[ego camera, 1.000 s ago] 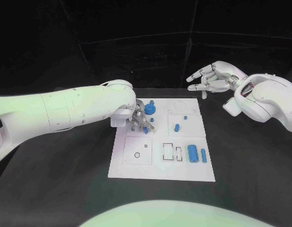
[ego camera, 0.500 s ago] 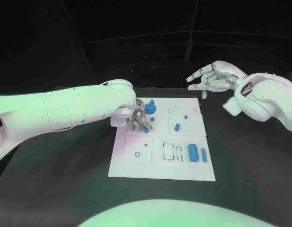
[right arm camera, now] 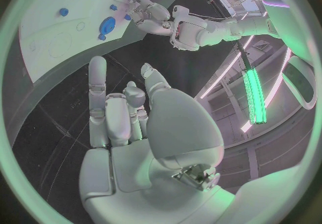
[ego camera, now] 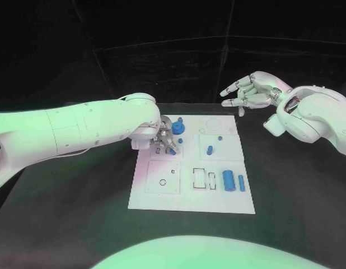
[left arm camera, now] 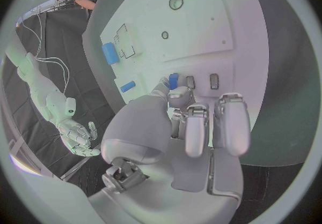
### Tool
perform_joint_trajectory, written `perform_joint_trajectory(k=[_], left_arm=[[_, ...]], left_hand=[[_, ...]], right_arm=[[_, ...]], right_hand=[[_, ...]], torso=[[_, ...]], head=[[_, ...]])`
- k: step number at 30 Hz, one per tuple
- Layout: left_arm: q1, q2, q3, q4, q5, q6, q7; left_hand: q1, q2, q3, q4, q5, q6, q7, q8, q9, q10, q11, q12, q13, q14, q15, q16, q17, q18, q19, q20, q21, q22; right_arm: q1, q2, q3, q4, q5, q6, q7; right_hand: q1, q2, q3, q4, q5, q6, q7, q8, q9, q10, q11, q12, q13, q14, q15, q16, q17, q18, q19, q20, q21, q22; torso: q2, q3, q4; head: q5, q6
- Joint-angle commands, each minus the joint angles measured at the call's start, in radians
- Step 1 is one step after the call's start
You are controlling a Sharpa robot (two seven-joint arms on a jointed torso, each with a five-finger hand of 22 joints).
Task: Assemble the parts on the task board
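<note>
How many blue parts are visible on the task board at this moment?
At least 6: a round part at the far left by the left hand, a small part at that hand's fingertips, an oblong part mid-board, a small stub near it, and a thick cylinder beside a thin rod near right. Others may be hidden.

The left hand [ego camera: 164, 139] shifts slightly on the task board [ego camera: 191, 199], its small blue part [ego camera: 171, 150] moving with it

White board [ego camera: 191, 193] lies flat under the left robot hand [ego camera: 164, 140], which pinches a small blue part [left arm camera: 174, 80]; other blue parts [ego camera: 233, 181] lie beyond.
</note>
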Motion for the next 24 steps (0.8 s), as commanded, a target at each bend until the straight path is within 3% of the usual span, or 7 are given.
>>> perform_joint_trajectory(k=[1,2,4,17,21,24], left_arm=[[-0.001,-0.010,-0.001,0.008,0.027,-0.038,0.032],[-0.001,-0.015,-0.001,0.011,0.029,-0.043,0.034],[-0.001,-0.025,-0.001,0.018,0.031,-0.053,0.038],[-0.001,-0.097,0.000,0.083,0.022,-0.148,0.062],[-0.002,-0.107,0.000,0.092,0.017,-0.181,0.061],[-0.008,-0.112,0.000,0.097,0.002,-0.204,0.057]], left_hand=[[-0.105,-0.086,0.391,-0.190,0.005,0.001,0.002,0.006,0.017,0.005,0.000,-0.005,-0.009,0.106,0.007,0.003,0.263,-0.004,0.018,0.010,-0.004,-0.001],[-0.199,-0.149,0.571,-0.207,-0.004,-0.001,-0.003,0.025,0.040,0.013,0.004,-0.002,-0.012,0.106,0.022,0.003,0.263,-0.003,0.018,0.008,-0.006,-0.001],[-0.216,-0.156,0.603,-0.210,-0.004,-0.002,0.006,0.034,0.049,0.014,0.002,-0.002,-0.014,0.106,0.010,0.003,0.263,-0.002,0.018,0.009,-0.008,-0.002],[-0.233,-0.169,0.645,-0.221,-0.005,-0.005,0.006,0.048,0.065,0.019,-0.003,0.003,-0.011,0.106,0.008,0.003,0.263,-0.002,0.019,0.008,-0.008,-0.001],[-0.236,-0.172,0.651,-0.223,-0.005,-0.004,0.005,0.051,0.068,0.022,-0.003,0.007,-0.007,0.106,0.008,0.003,0.263,-0.003,0.021,0.008,-0.005,0.004],[-0.238,-0.174,0.656,-0.224,-0.005,-0.004,0.005,0.053,0.070,0.024,-0.004,0.010,-0.005,0.106,0.007,0.003,0.263,-0.004,0.022,0.007,-0.003,0.007]], right_arm=[[0.003,0.001,0.001,-0.002,0.000,0.014,0.002],[0.003,0.001,0.001,-0.003,0.000,0.014,0.002],[0.003,0.001,0.001,-0.004,0.000,0.015,0.001],[0.002,0.001,0.001,-0.008,0.000,0.017,0.003],[0.002,0.000,0.001,-0.010,0.000,0.017,0.003],[0.002,-0.001,0.001,-0.011,0.000,0.017,0.003]], right_hand=[[0.002,0.009,-0.001,0.002,0.008,-0.008,0.001,0.006,-0.001,-0.009,-0.001,-0.004,0.000,0.007,-0.005,-0.006,-0.001,0.013,0.007,0.000,-0.004,-0.001],[0.002,0.009,-0.001,0.002,0.008,-0.008,0.001,0.006,-0.001,-0.009,-0.001,-0.004,0.000,0.007,-0.005,-0.006,-0.001,0.013,0.007,0.000,-0.004,-0.001],[0.002,0.009,-0.001,0.002,0.008,-0.008,0.001,0.006,-0.001,-0.009,-0.001,-0.004,0.000,0.007,-0.005,-0.006,-0.001,0.013,0.007,0.000,-0.004,-0.001],[0.001,0.010,-0.001,0.002,0.009,-0.008,0.001,0.006,-0.001,-0.009,-0.001,-0.005,-0.002,0.007,-0.005,-0.006,-0.001,0.013,0.007,0.000,-0.004,-0.002],[0.001,0.010,-0.001,0.003,0.010,-0.008,0.001,0.006,-0.001,-0.010,-0.001,-0.006,-0.003,0.007,-0.005,-0.007,-0.003,0.013,0.007,0.000,-0.005,-0.002],[0.001,0.010,-0.001,0.003,0.010,-0.008,0.001,0.006,-0.001,-0.010,-0.001,-0.006,-0.003,0.006,-0.005,-0.007,-0.003,0.013,0.007,0.000,-0.005,-0.002]], torso=[[-0.001,0.0001,0.0019],[-0.001,0.0001,0.0017],[-0.001,0.0001,0.0024],[-0.001,0.0002,0.0020],[-0.001,0.0015,0.0014],[0.000,0.0005,0.0011]], head=[[-0.002,0.000],[-0.002,0.000],[-0.002,0.000],[-0.002,0.002],[0.001,-0.002],[0.002,-0.003]])
